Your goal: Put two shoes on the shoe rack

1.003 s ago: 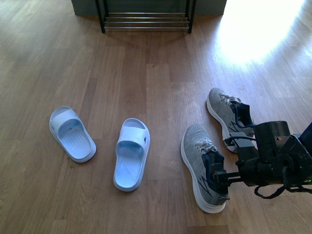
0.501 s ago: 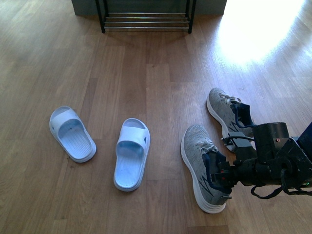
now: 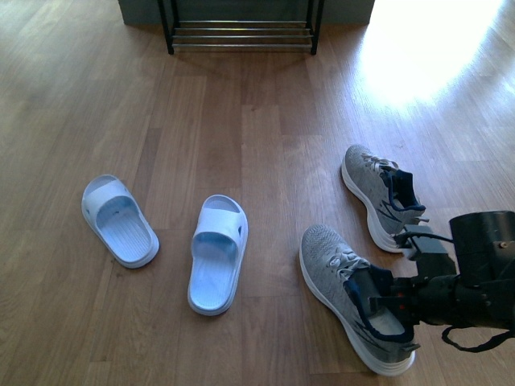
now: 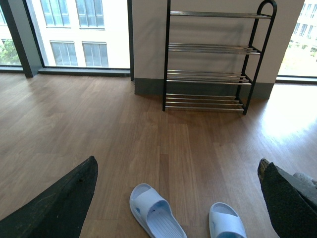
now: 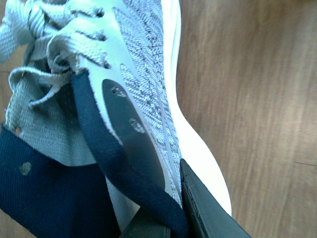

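My right gripper (image 3: pixel 400 299) is shut on the side wall of a grey sneaker (image 3: pixel 348 277), near its navy collar, at the front right of the floor. In the right wrist view the gripper (image 5: pixel 168 184) pinches the grey sneaker (image 5: pixel 141 74) between a finger inside the shoe and a black pad (image 5: pixel 208 210) outside. The second grey sneaker (image 3: pixel 376 193) lies just beyond it. Two pale blue sandals (image 3: pixel 119 220) (image 3: pixel 217 253) lie to the left. The shoe rack (image 3: pixel 241 34) stands at the far wall. My left gripper (image 4: pixel 177 163) is open short of the sandals (image 4: pixel 156 214), facing the shoe rack (image 4: pixel 213 49).
Wood floor (image 3: pixel 241 129) stretches between the shoes and the rack. A bright sun patch (image 3: pixel 426 48) lies at the far right. Large windows (image 4: pixel 74 29) run along the wall left of the rack.
The right gripper has drawn back to the right with the sneaker. The shoe's heel has swung right and nearer to me. The other shoes have not moved.
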Motion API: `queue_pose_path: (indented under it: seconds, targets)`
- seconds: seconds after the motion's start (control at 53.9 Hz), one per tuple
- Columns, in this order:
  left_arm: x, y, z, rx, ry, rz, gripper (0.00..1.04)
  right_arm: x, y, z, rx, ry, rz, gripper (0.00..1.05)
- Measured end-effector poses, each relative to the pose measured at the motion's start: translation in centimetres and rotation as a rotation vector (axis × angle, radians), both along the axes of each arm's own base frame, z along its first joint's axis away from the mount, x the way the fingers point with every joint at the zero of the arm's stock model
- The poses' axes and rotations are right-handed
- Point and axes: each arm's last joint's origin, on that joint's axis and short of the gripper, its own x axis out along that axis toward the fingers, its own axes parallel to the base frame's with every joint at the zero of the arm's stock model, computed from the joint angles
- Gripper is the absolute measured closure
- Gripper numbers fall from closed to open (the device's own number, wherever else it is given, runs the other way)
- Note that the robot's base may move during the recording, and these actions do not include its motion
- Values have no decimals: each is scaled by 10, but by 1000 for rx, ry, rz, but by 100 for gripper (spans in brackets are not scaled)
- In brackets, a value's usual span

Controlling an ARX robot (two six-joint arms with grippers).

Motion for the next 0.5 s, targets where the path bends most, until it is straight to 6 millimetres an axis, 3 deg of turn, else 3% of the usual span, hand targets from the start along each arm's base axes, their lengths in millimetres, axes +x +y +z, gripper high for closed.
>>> queue_pose_path:
  seconds: [0.149, 0.446, 0.501]
  targets:
    - [0, 0, 0, 0, 0, 0, 9, -7, -13, 36, 0, -58, -45, 104]
    - [0, 0, 0, 0, 0, 0, 9, -57, -52, 163, 35, -223, -189, 104]
    - [0, 0, 0, 0, 0, 0, 9, -63, -55, 176, 43, -246, -197, 104]
